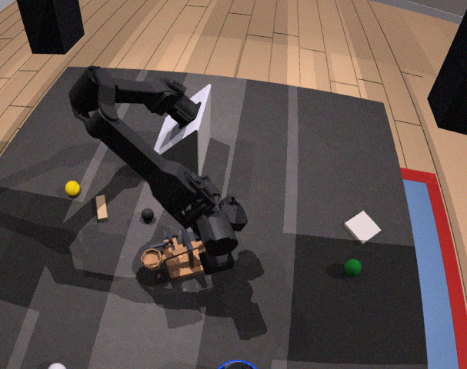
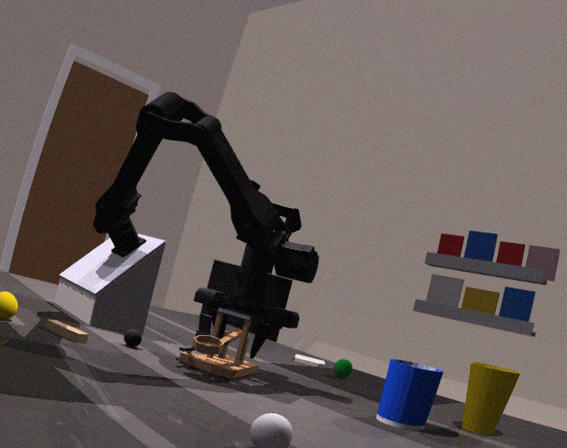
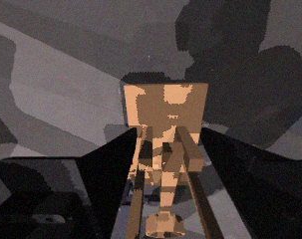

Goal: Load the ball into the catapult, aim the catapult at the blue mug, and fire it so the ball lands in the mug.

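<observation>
Two fingers of our gripper (image 1: 219,262) (image 2: 233,337) (image 3: 168,129) straddle the catapult (image 1: 183,267) (image 2: 216,364) (image 3: 165,107), partway apart; we cannot tell whether they press its sides yet. Just beside the hand, the catapult's cup (image 1: 151,257) (image 2: 206,343) (image 3: 164,226) holds no ball. Farther out, past the cup, lies the black ball (image 1: 147,214) (image 2: 133,337), and beyond it the yellow ball (image 1: 72,188) (image 2: 4,305). The green ball (image 1: 352,267) (image 2: 343,368) and white ball (image 1: 57,366) (image 2: 271,430) sit well apart from us; which one we should load, we cannot tell. The blue mug (image 1: 236,362) (image 2: 408,395) stands upright, well away from the hand. We judge aiming to be the step in hand: next we should secure an even hold and turn the base towards the mug without tipping it, leaving loading and firing for later.
</observation>
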You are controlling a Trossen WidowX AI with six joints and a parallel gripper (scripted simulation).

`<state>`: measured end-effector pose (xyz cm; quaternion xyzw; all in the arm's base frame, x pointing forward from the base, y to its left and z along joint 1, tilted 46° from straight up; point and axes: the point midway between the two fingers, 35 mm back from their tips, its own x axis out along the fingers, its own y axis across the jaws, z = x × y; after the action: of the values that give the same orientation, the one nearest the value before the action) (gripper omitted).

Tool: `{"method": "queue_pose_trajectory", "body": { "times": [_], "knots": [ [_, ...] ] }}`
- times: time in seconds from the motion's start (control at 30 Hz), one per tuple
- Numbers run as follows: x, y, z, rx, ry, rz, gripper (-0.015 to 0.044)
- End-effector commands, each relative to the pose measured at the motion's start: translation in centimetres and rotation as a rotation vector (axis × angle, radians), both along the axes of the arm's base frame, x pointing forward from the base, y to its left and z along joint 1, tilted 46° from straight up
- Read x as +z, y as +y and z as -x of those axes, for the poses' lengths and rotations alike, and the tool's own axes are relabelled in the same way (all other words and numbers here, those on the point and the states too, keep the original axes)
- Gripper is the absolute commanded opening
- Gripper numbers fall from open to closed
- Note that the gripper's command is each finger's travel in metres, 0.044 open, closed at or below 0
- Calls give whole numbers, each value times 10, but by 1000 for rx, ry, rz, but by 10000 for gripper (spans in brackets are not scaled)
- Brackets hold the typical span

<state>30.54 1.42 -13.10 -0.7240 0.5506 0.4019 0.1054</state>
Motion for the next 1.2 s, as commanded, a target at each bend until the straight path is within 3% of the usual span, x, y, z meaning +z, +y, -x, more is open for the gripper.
{"method": "queue_pose_trajectory", "body": {
  "times": [0.0,0.1,0.27,0.4,0.6,1.17],
  "knots": [
    [0,0,0,0,-1,0,204],
    [0,0,0,0,-1,0,125],
    [0,0,0,0,-1,0,92],
    [27,28,3,0,4,-2,0],
    [34,37,5,-15,-10,-2,0],
    [17,52,8,-414,-417,-41,0]
  ]
}}
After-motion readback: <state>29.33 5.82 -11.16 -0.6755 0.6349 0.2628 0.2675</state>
